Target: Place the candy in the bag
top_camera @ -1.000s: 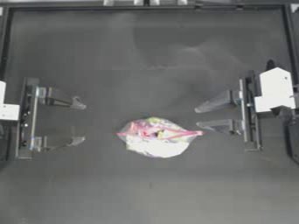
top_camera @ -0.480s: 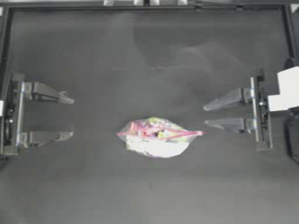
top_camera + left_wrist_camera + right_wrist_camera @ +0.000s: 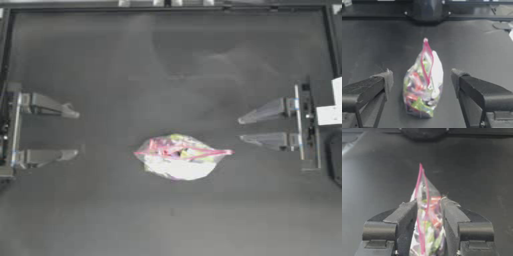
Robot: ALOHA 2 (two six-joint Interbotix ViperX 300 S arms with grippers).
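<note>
The bag [image 3: 179, 157], filled with multicoloured sweets, is seen lying alone on the dark counter [image 3: 167, 60], its pink seal strip crossing its top. The left hand [image 3: 72, 134] is held wide apart at the left edge; the right hand [image 3: 242, 129] is parted at the right, clear of the bag.

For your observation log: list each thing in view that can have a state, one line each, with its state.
Bag: lying on the table, free of both pincers, sweets inside.
Left pincer: open, drawn back left.
Right pincer: open, right of the bag, empty.
</note>
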